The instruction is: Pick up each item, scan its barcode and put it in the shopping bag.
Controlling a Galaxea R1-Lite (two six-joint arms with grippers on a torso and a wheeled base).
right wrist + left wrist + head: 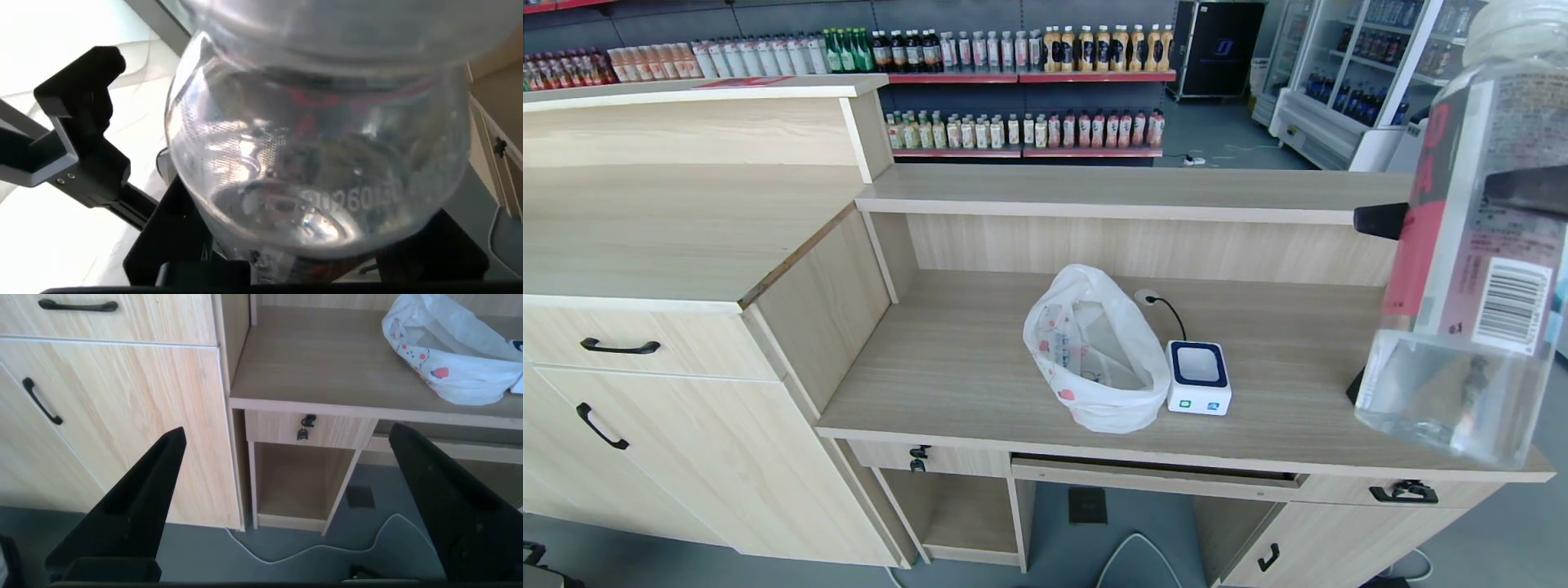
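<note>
A clear water bottle (1462, 269) with a red label hangs high at the right, close to the head camera and above the desk's right end. My right gripper (1454, 208) is shut on it around the label; one black finger (1380, 220) sticks out to the left. Its barcode (1511, 306) faces the head camera. The right wrist view looks at the bottle's cap and rounded shoulder (327, 155). An open white shopping bag (1094, 351) (458, 351) sits mid-desk, with a small white scanner (1199, 376) just right of it. My left gripper (286, 437) is open, low in front of the desk's left end.
The wooden desk (947, 359) has a raised back ledge and a taller counter with drawers (645, 343) on the left. The scanner's black cable (1168, 306) runs to the back. Store shelves of bottles (1013, 49) stand behind. Under the desk is an open cubby (298, 482).
</note>
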